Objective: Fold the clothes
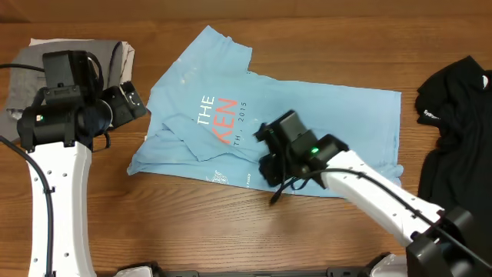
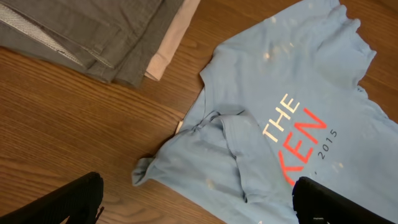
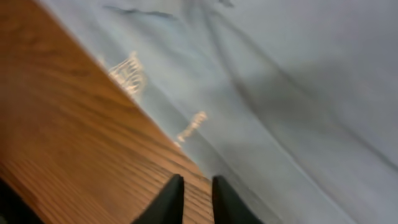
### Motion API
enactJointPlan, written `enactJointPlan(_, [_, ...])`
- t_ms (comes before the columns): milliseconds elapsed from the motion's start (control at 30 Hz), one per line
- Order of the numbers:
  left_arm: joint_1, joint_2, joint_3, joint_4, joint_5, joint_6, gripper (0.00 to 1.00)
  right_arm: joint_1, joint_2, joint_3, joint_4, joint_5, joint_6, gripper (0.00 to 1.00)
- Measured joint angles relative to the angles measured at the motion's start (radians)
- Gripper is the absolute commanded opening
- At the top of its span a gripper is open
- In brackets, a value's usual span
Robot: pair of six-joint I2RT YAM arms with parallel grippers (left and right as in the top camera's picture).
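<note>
The light blue T-shirt (image 1: 323,115) lies partly folded on the wooden table, with "THE" and "KEN" lettering showing. Its left side is folded over and rumpled. My left gripper (image 1: 127,100) hovers open and empty just left of the shirt. In the left wrist view its wide-apart fingers (image 2: 196,199) frame the shirt's (image 2: 280,81) folded lower corner. My right gripper (image 1: 270,165) sits low at the shirt's front hem. In the right wrist view its fingers (image 3: 196,190) are almost together over bare wood beside the hem (image 3: 280,81), with nothing between them.
Folded grey trousers (image 1: 31,69) on a whitish cloth lie at the back left, also in the left wrist view (image 2: 93,37). A black garment (image 1: 457,123) lies at the right edge. Bare wood (image 1: 192,223) runs along the table front.
</note>
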Motion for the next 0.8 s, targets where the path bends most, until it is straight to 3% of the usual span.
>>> enactJointPlan(133, [0.000,0.010,0.000,0.000,-0.001,0.000,1.00,0.101,0.063,0.002,0.087,0.061,-0.026,0.04])
enactJointPlan(367, [0.000,0.010,0.000,-0.001,-0.004,0.000,1.00,0.116,0.264,0.004,0.211,0.110,-0.032,0.04])
enactJointPlan(800, [0.000,0.010,0.000,-0.001,-0.004,0.000,1.00,0.079,0.266,0.005,0.287,0.228,-0.002,0.04])
